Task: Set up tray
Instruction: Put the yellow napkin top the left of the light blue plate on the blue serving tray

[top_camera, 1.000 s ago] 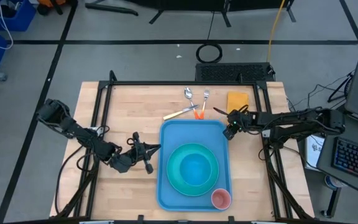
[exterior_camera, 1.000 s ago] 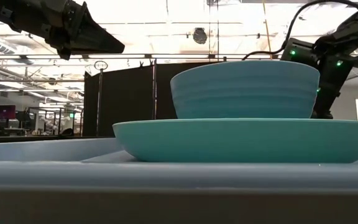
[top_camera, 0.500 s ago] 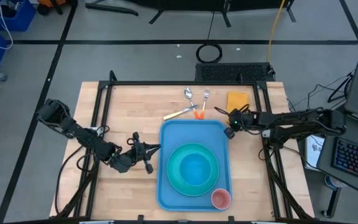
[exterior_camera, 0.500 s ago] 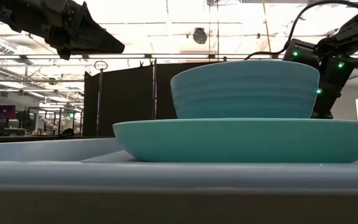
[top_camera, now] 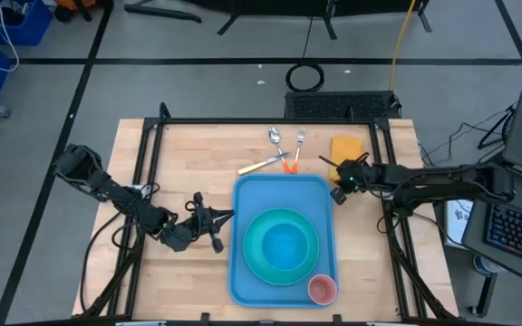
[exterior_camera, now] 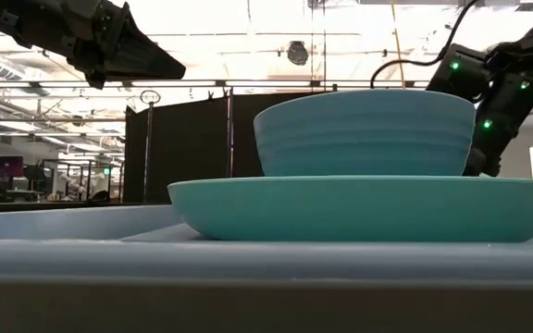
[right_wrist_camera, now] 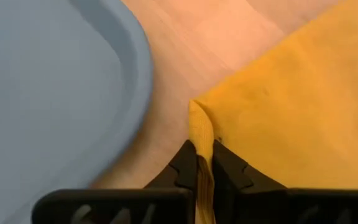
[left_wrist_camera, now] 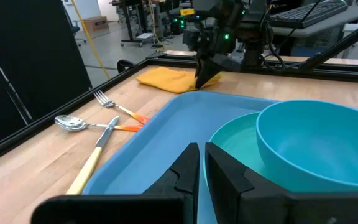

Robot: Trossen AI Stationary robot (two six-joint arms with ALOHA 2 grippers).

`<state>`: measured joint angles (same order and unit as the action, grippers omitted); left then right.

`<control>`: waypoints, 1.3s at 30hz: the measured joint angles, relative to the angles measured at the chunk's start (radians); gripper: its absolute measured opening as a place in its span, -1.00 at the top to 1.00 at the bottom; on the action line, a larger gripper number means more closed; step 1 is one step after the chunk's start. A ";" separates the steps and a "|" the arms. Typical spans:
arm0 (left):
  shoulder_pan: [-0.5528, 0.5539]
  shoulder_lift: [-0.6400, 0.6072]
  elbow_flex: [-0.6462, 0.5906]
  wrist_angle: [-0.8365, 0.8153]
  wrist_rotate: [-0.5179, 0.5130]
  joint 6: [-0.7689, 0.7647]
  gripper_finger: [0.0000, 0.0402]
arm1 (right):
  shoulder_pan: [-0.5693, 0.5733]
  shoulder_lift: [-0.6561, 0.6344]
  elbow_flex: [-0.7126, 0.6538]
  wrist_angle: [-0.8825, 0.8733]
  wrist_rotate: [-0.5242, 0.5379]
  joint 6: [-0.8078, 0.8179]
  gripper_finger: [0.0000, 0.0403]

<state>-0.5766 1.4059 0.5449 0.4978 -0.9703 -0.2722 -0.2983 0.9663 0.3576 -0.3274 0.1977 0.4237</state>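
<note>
From above I see the tray lying flat in the middle of the table, its long side running toward me; a plate sits on it with a bowl stacked inside, and a small pink cup stands in the tray's near right corner. My right gripper is just off the tray's far right corner, outside the rim, down at the edge of the yellow cloth; in the right wrist view its fingers are pinched nearly together on a raised fold at the corner of that cloth, with the tray's rounded rim close beside, a strip of bare wood between them. My left gripper waits at the tray's left side, just short of the rim; its fingers are closed against each other with nothing between them, pointing across the tray. Beyond the tray's far edge lie a spoon, a fork and a knife, close together on the wood; the knife's handle comes nearest the tray's far left corner.
</note>
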 joint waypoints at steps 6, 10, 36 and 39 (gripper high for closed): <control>0.000 0.000 0.000 0.000 0.000 0.002 0.84 | 0.020 -0.077 0.006 0.007 0.003 -0.002 0.96; 0.000 0.000 0.000 0.000 0.000 0.002 0.84 | 0.036 -0.117 0.032 0.005 -0.041 -0.002 0.96; 0.004 0.000 0.000 0.001 0.000 0.004 0.84 | 0.111 -0.120 0.105 0.062 -0.370 0.089 0.96; 0.007 0.000 0.000 0.001 0.000 0.004 0.84 | 0.121 -0.096 0.105 0.143 -0.419 0.090 0.96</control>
<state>-0.5697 1.4062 0.5453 0.4988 -0.9700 -0.2684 -0.1775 0.8703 0.4622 -0.1848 -0.2213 0.5135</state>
